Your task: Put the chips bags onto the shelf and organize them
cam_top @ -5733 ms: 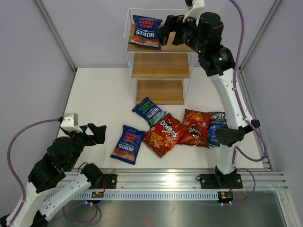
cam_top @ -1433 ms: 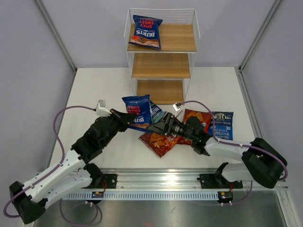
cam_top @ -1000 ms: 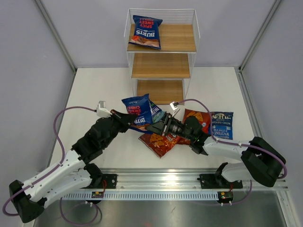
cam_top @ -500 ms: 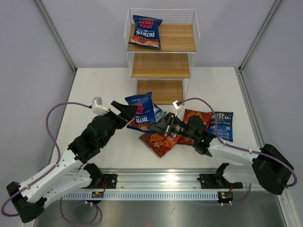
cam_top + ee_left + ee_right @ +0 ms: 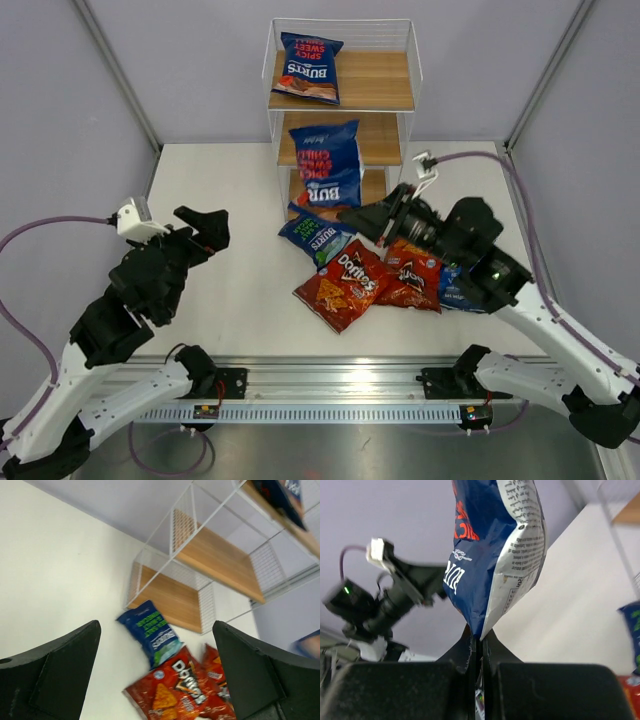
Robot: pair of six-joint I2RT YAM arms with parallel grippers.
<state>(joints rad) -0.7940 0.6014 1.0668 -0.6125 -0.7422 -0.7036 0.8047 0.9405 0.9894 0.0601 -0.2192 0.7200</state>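
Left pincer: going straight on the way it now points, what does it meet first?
Probably the shelf: the open left pincer frames it, nothing between. Depth is unclear.

Burts bag [image 5: 310, 66] atop shelf [image 5: 380, 88], second Burts bag [image 5: 331, 163] aloft — inverted

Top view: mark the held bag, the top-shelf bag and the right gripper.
held bag [image 5: 328, 165], top view, middle of its front.
top-shelf bag [image 5: 308, 68], top view, middle of its front.
right gripper [image 5: 350, 212], top view, between its fingertips.
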